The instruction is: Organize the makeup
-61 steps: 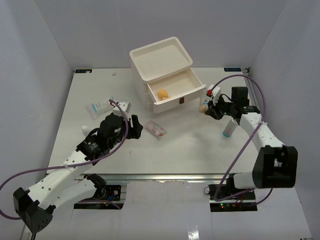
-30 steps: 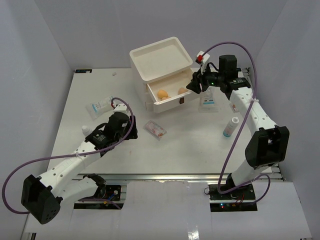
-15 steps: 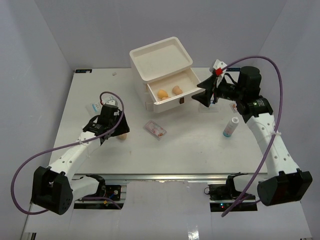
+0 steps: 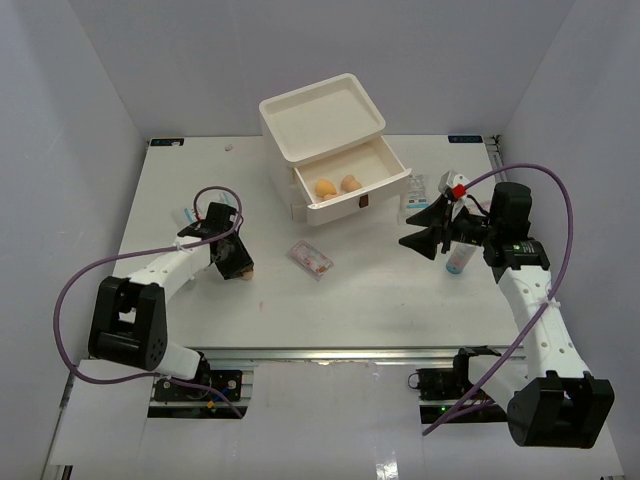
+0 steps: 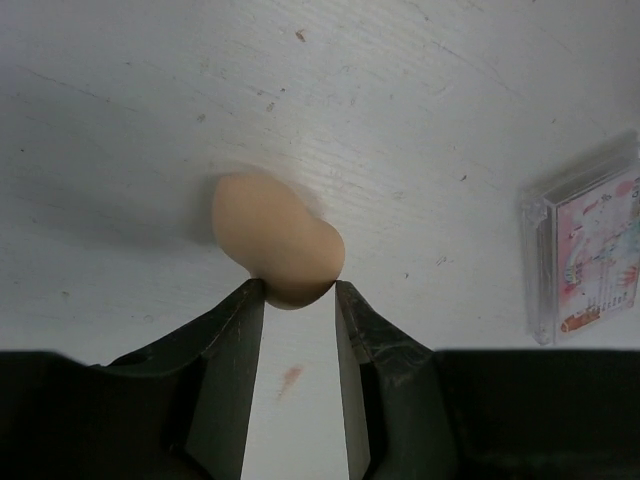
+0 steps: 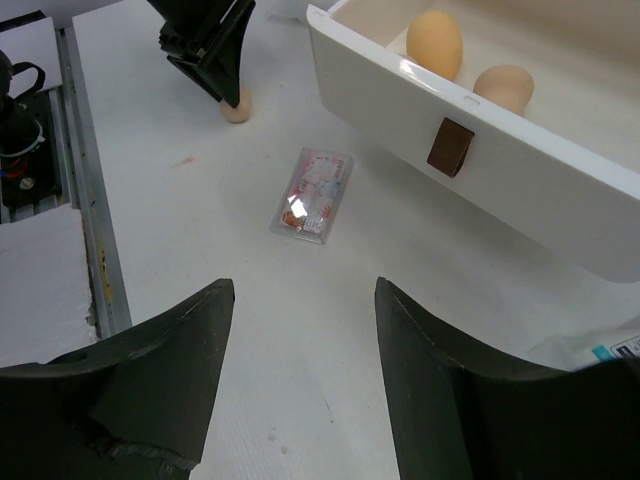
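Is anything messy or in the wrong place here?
Nothing is spilled or broken. The clear pink case lies crooked on the table, and one tan sponge sits outside the open drawer, where three other sponges already rest.

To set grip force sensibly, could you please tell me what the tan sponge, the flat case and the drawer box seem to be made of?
The tan sponge looks like soft foam: matte, no glare, rounded. The flat case is probably hard clear plastic: glossy glints, pink insert showing through. The drawer box seems rigid moulded plastic: cream, smooth sheen along its edge.
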